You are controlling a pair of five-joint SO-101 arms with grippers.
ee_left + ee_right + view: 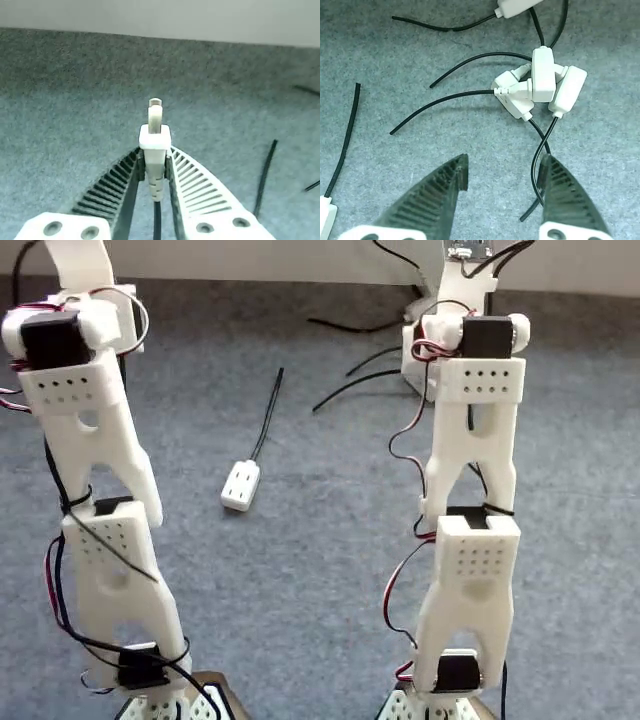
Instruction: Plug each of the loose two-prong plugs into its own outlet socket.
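2 grippers show 2 different states. The left gripper (155, 154) is clamped narrow on a white 2-prong plug (155, 140). Its ribbed fingers (195, 185) press the plug's body from both sides. The flat prongs (155, 114) stick straight out past the fingertips, and the plug's black cord (157, 220) runs back between the fingers toward the wrist. The plug is held clear of the grey carpet (60, 100). Off to a side of this gripper, well apart from it, a loose cord end (264, 175) lies on the carpet.

The right gripper (505, 162) stands wide, with nothing between its dark fingers. Ahead of the fingertips, near but not touching them, lies a heap of outlet sockets with plugs (540, 82) in them. It holds at least 3 white bodies lying across each other and touching. Their black cords (445, 100) curl away over the carpet, and 1 of them loops back to pass just beside a fingertip. Farther ahead sits another white outlet socket. Well out past the opposite finger lies a white block (326, 215) with a straight black cord. I cannot tell whether it is also a socket.

In the high view an outlet socket (240, 486) lies flat on the carpet between the 2 arms (100, 490). It touches neither arm, and its socket cord (268, 410) leads away from their bases.
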